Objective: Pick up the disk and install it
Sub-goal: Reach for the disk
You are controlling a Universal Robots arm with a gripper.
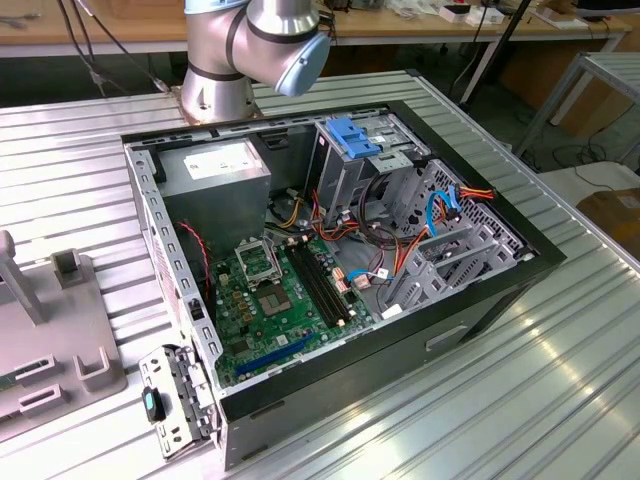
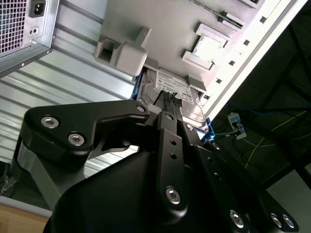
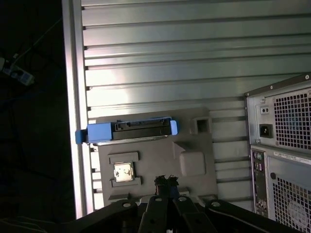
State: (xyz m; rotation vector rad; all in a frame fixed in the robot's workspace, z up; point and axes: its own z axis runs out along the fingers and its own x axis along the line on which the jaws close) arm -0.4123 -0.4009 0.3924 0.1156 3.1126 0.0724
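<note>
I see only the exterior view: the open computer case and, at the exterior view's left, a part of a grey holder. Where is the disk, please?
Observer: In the first wrist view the disk stands on its edge in a slot of the grey holder, close to the edge of the table.
Operator: Does the claw hold it?
Observer: No. The claw hangs apart from the disk, with bare holder between them.
Operator: Is anything else on that holder?
Observer: Yes, a small silver chip lies in its own recess.
</note>
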